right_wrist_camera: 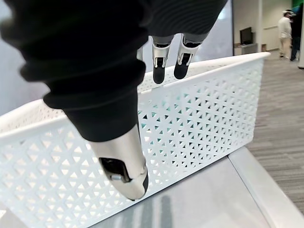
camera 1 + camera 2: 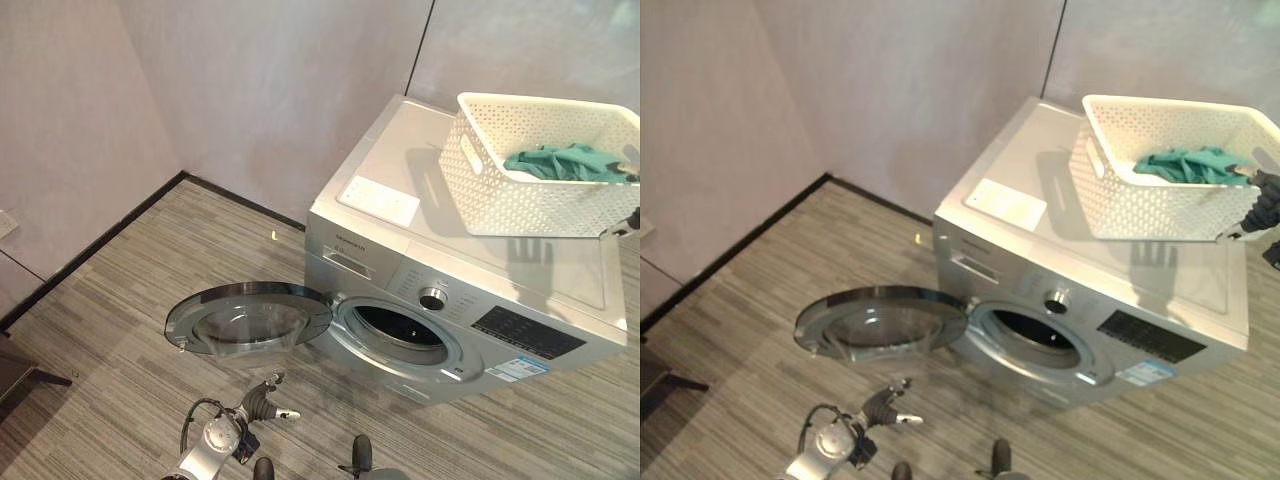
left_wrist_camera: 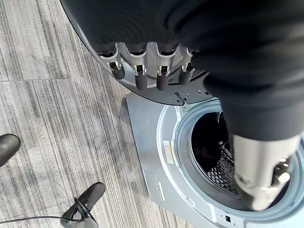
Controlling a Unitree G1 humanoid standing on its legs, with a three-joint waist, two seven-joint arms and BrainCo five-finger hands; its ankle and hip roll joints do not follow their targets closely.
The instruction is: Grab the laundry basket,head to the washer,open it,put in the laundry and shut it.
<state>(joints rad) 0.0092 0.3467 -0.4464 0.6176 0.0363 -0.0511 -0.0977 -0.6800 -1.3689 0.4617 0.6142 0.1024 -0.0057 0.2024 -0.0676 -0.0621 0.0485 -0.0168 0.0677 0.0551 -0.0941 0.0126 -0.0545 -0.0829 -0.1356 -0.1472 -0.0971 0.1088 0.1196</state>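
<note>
Fingers of the right hand (image 2: 1265, 200) hang straight, empty, above the white perforated plastic basket (image 2: 520, 190); soft teal laundry (image 2: 565, 162) should bunch easily. Left hand (image 2: 262, 400) open too.

laundry basket (image 2: 520, 190) on washer (image 2: 400, 250) top, laundry (image 2: 565, 162) in basket, door (image 2: 248, 318) open at washer's left

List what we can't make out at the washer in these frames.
- Laundry basket: its wall hides how much lies under the green cloth.
- Right hand: cut by the frame edge in the eye views.
- Washer drum: dark inside, depth unreadable through the open door.
- Left hand: fingers relaxed, holding nothing.
</note>
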